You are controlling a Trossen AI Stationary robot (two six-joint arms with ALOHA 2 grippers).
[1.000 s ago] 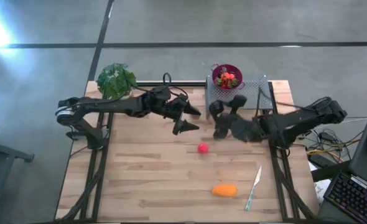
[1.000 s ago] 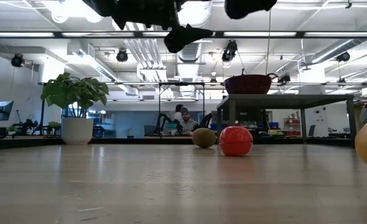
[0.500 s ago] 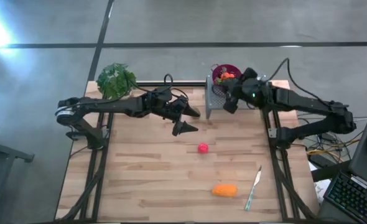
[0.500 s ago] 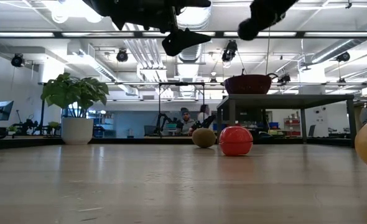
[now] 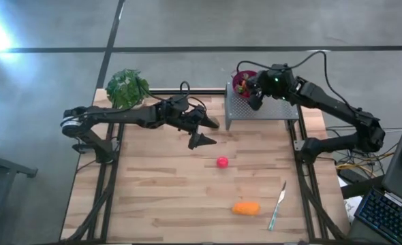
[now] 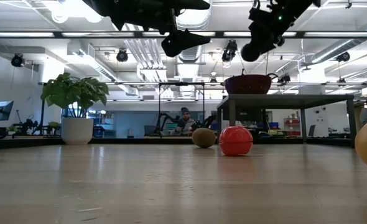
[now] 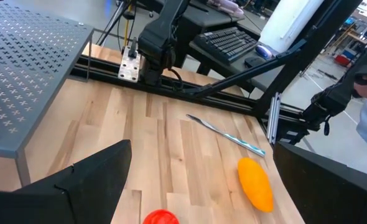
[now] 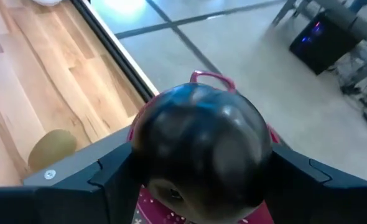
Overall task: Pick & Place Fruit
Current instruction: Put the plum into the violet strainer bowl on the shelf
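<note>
Right gripper [image 5: 255, 95] pinching dark round plum [image 8: 199, 152] across middle, hovering over magenta bowl [image 5: 242, 76] on perforated shelf [image 5: 272, 109]. Plum looking smooth, rigid, light, likely slippery; widest girth grip suiting. Left gripper [image 5: 204, 131] hanging wide apart, empty, above table.

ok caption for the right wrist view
Right pincer holding a dark round plum above the red bowl.
</note>
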